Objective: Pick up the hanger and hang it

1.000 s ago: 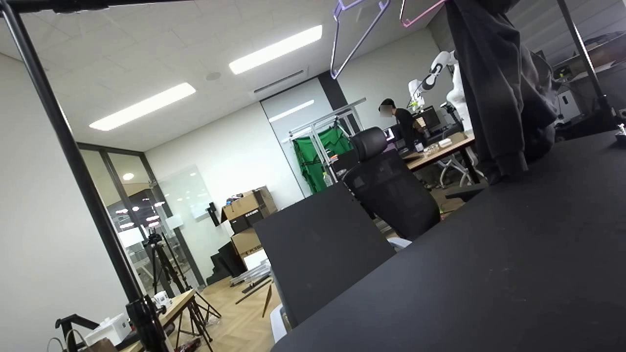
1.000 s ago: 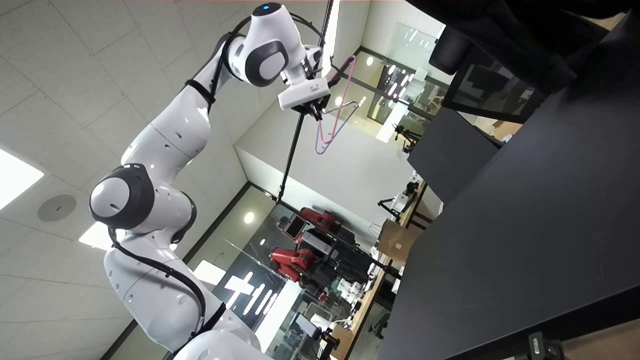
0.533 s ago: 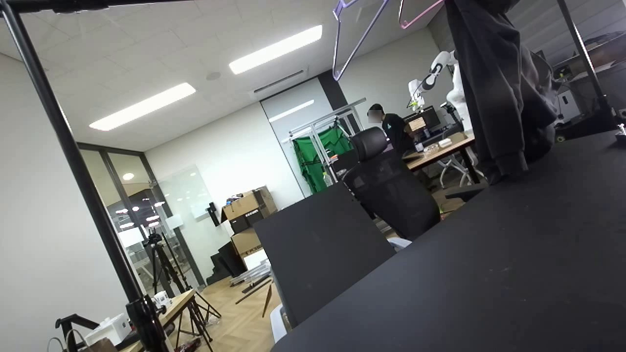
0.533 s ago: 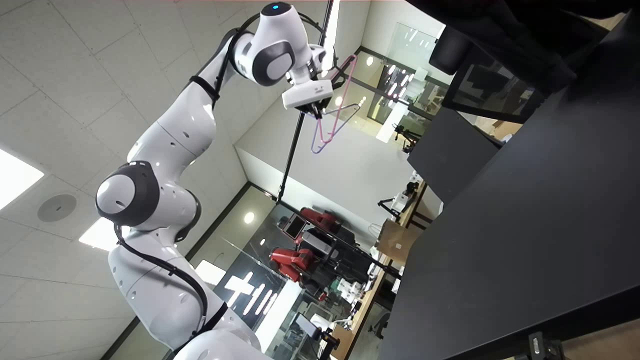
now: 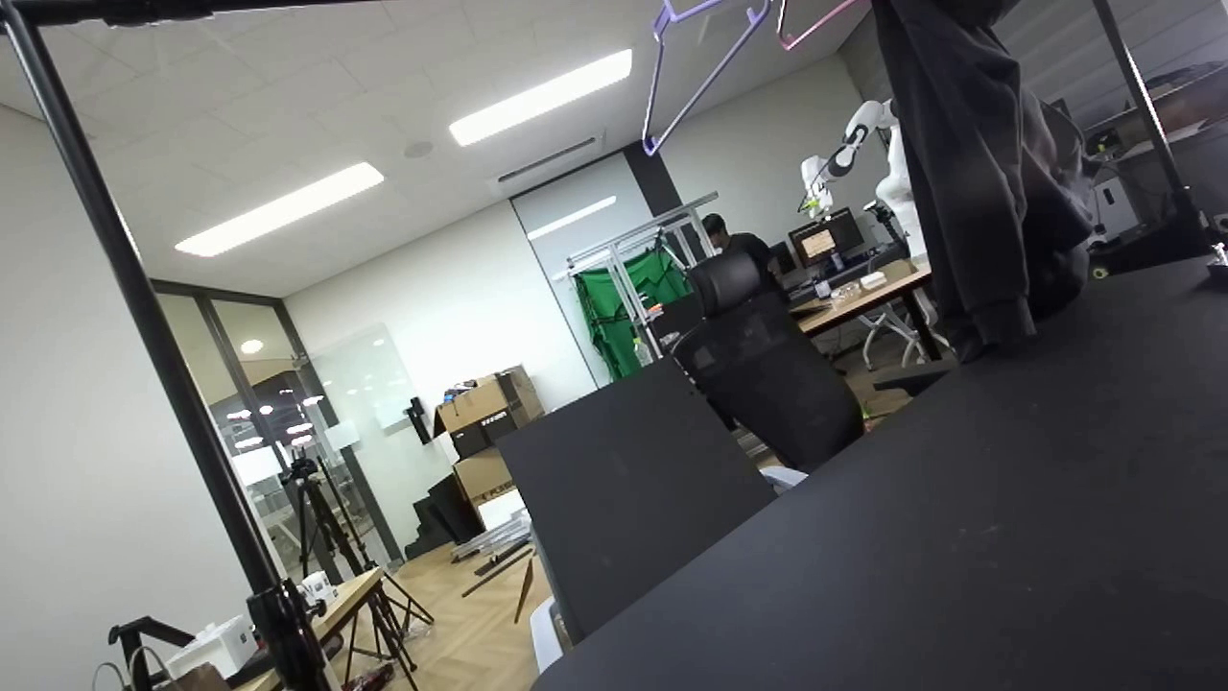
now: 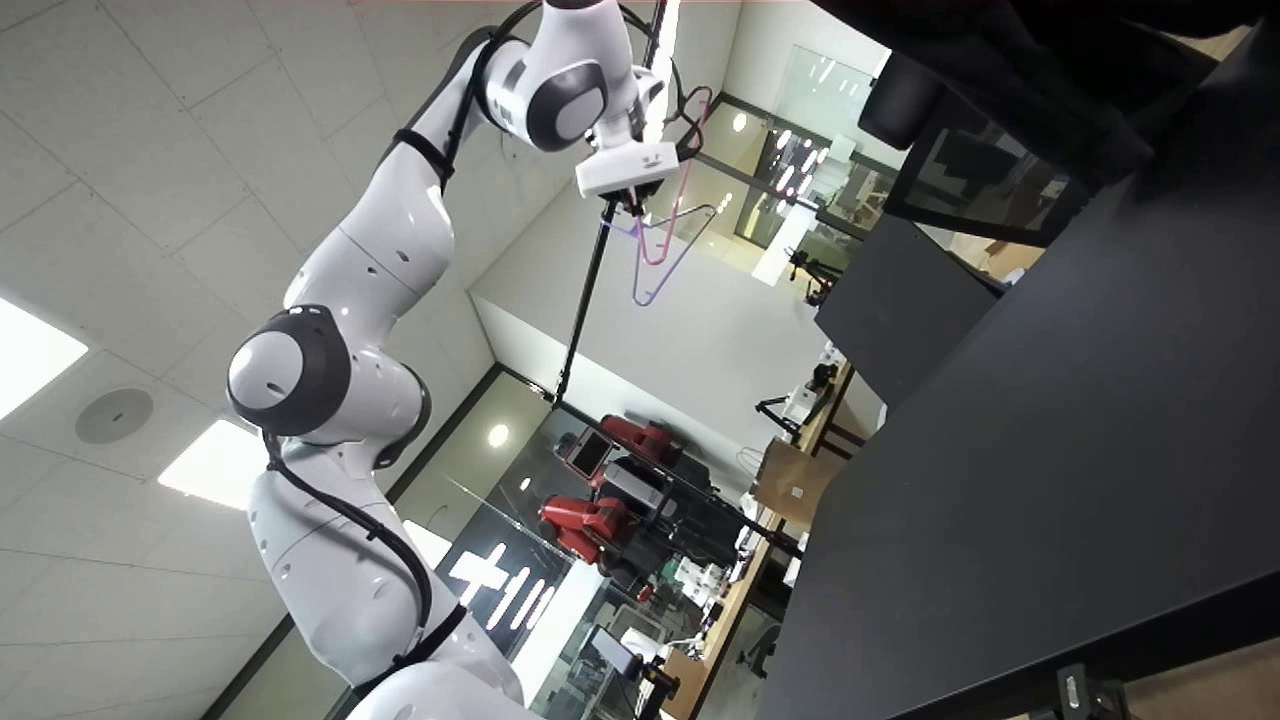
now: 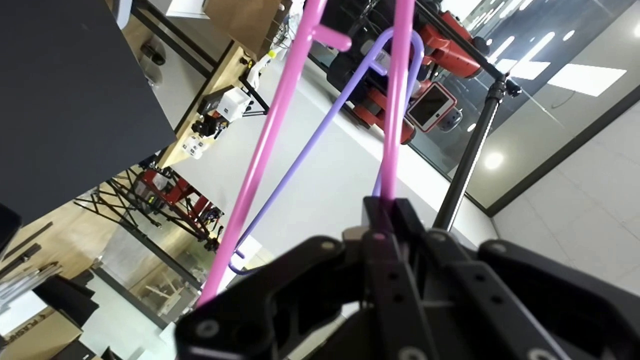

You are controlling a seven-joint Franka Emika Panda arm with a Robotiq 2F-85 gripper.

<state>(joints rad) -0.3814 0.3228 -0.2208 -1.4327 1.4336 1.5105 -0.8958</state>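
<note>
Since my tool [image 7: 388,206] pinches the pink hanger [image 7: 394,120] by one bar, I should move slowly, keeping its free corner clear of the purple hanger [image 7: 306,151] nearby.

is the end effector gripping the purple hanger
No, the wrist view shows the end effector shut on the pink hanger, with the purple hanger behind it.
</note>
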